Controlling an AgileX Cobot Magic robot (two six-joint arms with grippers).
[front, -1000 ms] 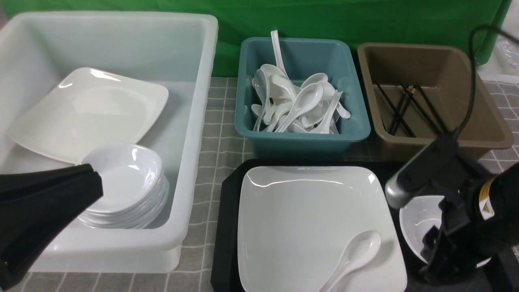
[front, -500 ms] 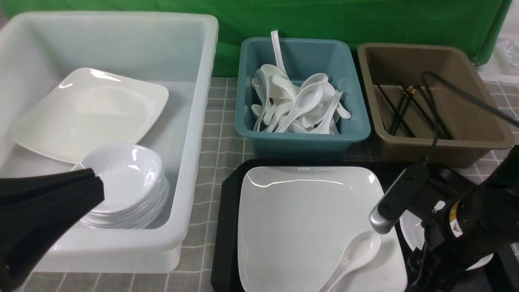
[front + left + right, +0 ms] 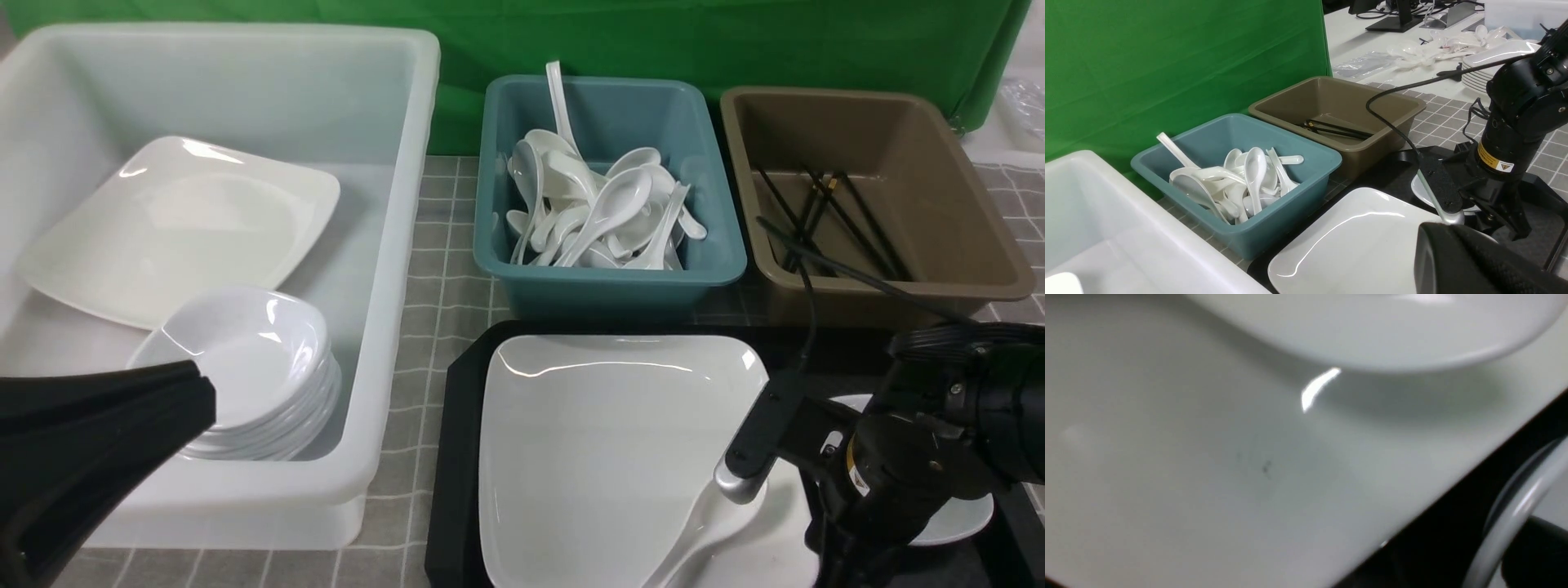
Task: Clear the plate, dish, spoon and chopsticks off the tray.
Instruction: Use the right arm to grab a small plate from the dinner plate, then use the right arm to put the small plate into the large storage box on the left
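Backdrop: green cloth (image 3: 653, 41), full width, top of front view. Work surface: grey checked tablecloth (image 3: 445, 237), frame ctr. Left wrist view, upper right: white desk (image 3: 1351, 41) w/ black stand (image 3: 1396, 25).

- Spoon (image 3: 692, 541): bowl end is lying hidden under the right arm (image 3: 906, 457); handle is running off the near edge.
- Dish (image 3: 959, 523): is showing only slivers of rim around that arm.
- Right arm's jaws: are sitting behind its own wrist, spread unreadable.
- Left arm (image 3: 90, 441): is blurring into a black wedge at near left, cut by the frame and covering part of the dish stack (image 3: 261, 384); jaws unreadable.
- Tray (image 3: 457, 457): near side is running out of frame.
- Plate (image 3: 1208, 457): is blurring at close range in the right wrist view.
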